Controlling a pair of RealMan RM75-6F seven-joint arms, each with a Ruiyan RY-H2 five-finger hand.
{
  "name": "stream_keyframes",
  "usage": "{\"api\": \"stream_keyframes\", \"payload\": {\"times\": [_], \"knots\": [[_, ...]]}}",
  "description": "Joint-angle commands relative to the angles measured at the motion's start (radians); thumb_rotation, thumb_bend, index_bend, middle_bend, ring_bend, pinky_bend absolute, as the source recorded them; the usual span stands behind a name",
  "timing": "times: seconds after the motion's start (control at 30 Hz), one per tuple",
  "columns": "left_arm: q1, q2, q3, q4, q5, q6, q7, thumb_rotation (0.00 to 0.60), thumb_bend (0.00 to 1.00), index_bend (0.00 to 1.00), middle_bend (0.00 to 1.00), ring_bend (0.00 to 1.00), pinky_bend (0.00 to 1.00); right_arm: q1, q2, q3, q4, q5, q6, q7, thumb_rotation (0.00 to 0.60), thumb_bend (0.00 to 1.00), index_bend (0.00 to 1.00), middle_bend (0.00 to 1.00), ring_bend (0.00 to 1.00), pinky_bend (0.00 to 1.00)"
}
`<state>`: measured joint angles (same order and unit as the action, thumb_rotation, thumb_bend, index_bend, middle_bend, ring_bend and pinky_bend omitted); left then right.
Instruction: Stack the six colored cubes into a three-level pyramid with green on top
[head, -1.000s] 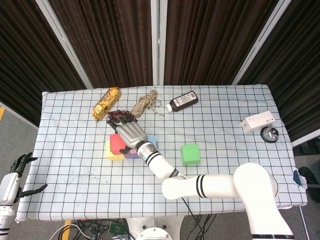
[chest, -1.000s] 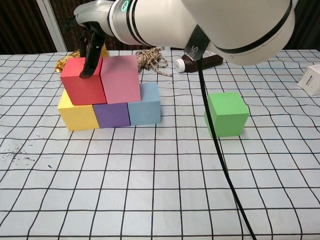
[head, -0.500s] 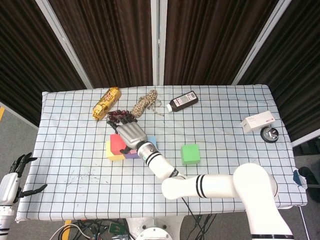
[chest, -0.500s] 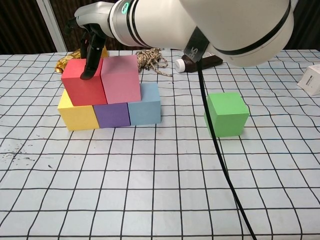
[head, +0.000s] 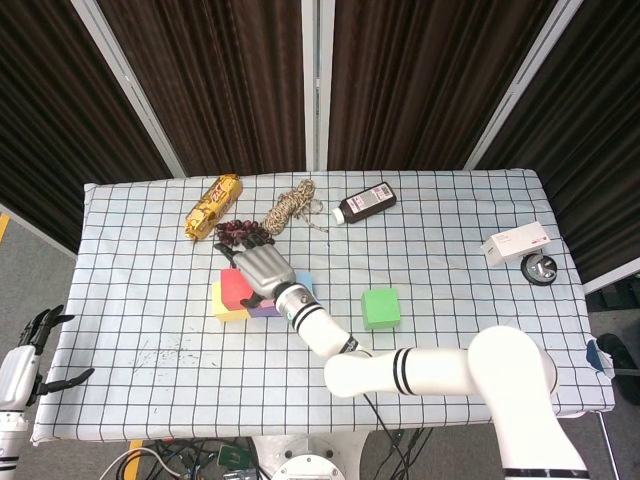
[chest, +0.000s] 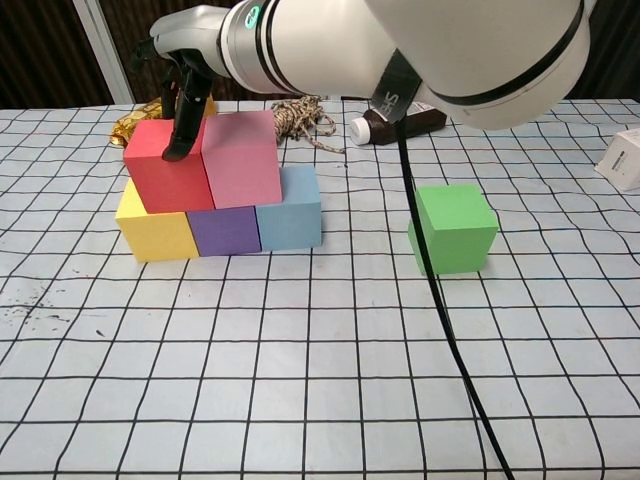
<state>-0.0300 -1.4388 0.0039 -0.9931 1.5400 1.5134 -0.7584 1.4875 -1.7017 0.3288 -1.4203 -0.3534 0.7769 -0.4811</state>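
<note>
head view: table with grid-checked cloth (head: 450, 270). right hand (head: 262, 267) lies over the cube stack left of centre, fingers behind the red cube and thumb in front of it; whether it grips anything cannot be told here. showing from under it: red cube (head: 235, 287), yellow cube (head: 224, 312), a sliver of purple cube (head: 264, 311), a corner of blue cube (head: 305, 284). green cube (head: 381, 308) stands alone on the cloth to the right of the stack, apart from it. far edge, left to right: gold snack packet (head: 213, 206), dark beaded item (head: 233, 232), coil of rope (head: 291, 208), dark bottle (head: 365, 203) lying on its side. white box (head: 515, 243) and a black caster (head: 541, 268) near the right edge. left hand (head: 40, 345) hangs off the table's left edge, fingers apart, holding nothing.

chest view: bottom row yellow, purple, blue cubes touching in a line; red cube and pink cube (chest: 240, 157) side by side on top of them. a dark fingertip (chest: 178, 148) of the right hand is at the red cube's upper front edge, short of the seam with the pink. green cube on the cloth, well right of the stack. no containers hold anything.
</note>
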Motion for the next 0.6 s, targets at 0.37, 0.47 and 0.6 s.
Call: {"api": "stream_keyframes", "payload": {"times": [0.37, 0.47, 0.6], "knots": [[-0.001, 0.0, 0.0, -0.002, 0.001, 0.0, 0.002, 0.6, 0.0, 0.04, 0.18, 0.0, 0.05, -0.014, 0.021, 0.003, -0.025, -0.021, -0.01, 0.027, 0.6, 0.12, 0.0, 0.15, 0.0, 0.0], [-0.001, 0.002, 0.0, -0.004, 0.002, 0.002, 0.001, 0.6, 0.0, 0.04, 0.18, 0.0, 0.05, -0.023, 0.036, 0.007, -0.045, -0.036, -0.013, 0.041, 0.6, 0.12, 0.0, 0.14, 0.0, 0.0], [-0.002, 0.005, 0.0, -0.01, 0.005, 0.006, 0.005, 0.6, 0.0, 0.04, 0.18, 0.0, 0.05, -0.047, 0.074, 0.027, -0.094, -0.072, -0.004, 0.076, 0.6, 0.11, 0.0, 0.13, 0.0, 0.0]]}}
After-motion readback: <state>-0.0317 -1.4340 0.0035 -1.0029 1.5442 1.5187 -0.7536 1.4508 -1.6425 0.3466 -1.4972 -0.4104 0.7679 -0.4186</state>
